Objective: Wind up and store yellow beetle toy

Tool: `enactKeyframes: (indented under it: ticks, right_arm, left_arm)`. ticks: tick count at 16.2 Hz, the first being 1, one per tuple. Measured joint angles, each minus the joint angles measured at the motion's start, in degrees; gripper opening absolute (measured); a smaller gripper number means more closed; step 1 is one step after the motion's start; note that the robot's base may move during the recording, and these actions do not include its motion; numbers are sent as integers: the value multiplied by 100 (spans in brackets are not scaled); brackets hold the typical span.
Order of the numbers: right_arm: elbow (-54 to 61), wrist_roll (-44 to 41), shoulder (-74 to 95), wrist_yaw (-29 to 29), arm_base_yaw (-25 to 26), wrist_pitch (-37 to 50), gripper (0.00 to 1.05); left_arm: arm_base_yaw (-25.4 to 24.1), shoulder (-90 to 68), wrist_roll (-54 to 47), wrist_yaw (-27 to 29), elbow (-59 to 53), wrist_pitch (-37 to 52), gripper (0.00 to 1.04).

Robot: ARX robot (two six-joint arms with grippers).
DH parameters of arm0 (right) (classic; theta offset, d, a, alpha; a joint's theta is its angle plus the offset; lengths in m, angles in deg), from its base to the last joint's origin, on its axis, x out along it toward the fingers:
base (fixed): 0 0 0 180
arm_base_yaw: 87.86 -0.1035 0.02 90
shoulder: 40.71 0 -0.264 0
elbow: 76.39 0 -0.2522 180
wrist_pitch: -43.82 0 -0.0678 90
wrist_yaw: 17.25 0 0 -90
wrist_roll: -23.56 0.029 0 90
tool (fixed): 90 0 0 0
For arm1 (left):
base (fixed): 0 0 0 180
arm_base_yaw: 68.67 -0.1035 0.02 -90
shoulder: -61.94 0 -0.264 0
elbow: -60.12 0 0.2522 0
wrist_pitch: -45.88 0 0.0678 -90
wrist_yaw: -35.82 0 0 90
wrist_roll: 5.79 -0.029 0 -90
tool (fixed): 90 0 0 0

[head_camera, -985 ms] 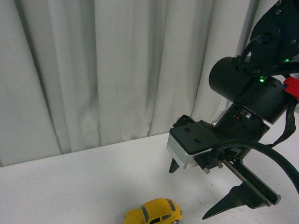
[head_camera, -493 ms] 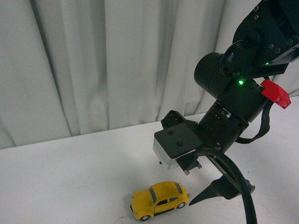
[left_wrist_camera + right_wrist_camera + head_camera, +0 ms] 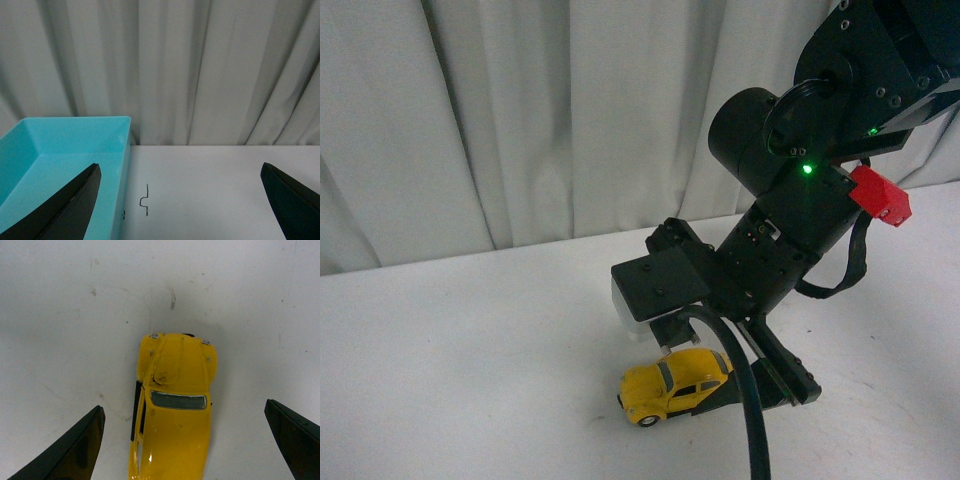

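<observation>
The yellow beetle toy (image 3: pixel 672 386) stands on its wheels on the white table (image 3: pixel 470 350), near the front edge of the front view. My right gripper (image 3: pixel 708 396) is low over it and open. In the right wrist view the toy (image 3: pixel 172 435) lies lengthwise between the two dark fingertips (image 3: pixel 80 445), with a gap on each side and nothing touching it. My left gripper (image 3: pixel 180 167) is open and empty, above the table beside a teal bin (image 3: pixel 60 150). The left gripper does not show in the front view.
White curtains (image 3: pixel 520 120) hang behind the table. The teal bin is open-topped, and the part of its inside that shows holds nothing. A small black mark (image 3: pixel 145 205) is on the table next to the bin's wall. The right arm's black cable (image 3: pixel 750 430) hangs by the toy.
My right gripper has come down and left onto the toy, from above and beside it to straddling it. The front view has shifted, so the toy sits higher in the frame.
</observation>
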Motion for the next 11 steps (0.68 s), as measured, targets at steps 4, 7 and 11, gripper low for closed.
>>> enactKeyframes:
  ticks: [4, 7, 11]
  right_arm:
    - [59, 431, 77, -177, -55, 127, 98]
    - [192, 570, 122, -256, -136, 321, 98]
    - [278, 732, 129, -313, -210, 426, 98]
  left_arm:
    - [0, 0, 0, 0, 0, 0, 98]
    - [0, 0, 0, 0, 0, 0, 98]
    - [0, 0, 0, 0, 0, 0, 98]
